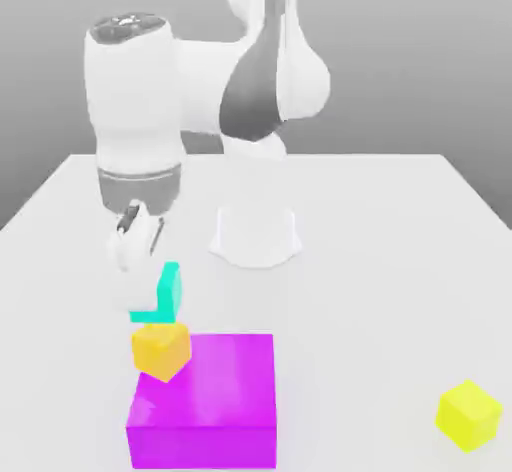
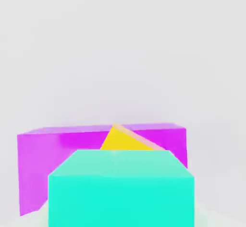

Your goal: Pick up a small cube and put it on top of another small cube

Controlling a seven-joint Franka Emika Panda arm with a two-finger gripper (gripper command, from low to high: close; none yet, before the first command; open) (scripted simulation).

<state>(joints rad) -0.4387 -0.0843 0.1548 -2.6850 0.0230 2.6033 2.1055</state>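
White tabletop [image 1: 380, 220], grey backdrop, gripper [image 1: 135, 245] clamped on turquoise cube [image 1: 165, 295], held above orange cube [image 1: 161, 349] at its 12 o'clock, big magenta block [image 1: 205, 400] beneath, yellow cube [image 1: 469, 415] at 4 o'clock.

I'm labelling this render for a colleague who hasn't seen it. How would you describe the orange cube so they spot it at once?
Find the big magenta block at the table's front. The orange cube sits on top of it, at the back corner on the exterior view's left, just below the turquoise cube. It is darker, more amber, than the lone lemon-yellow cube.
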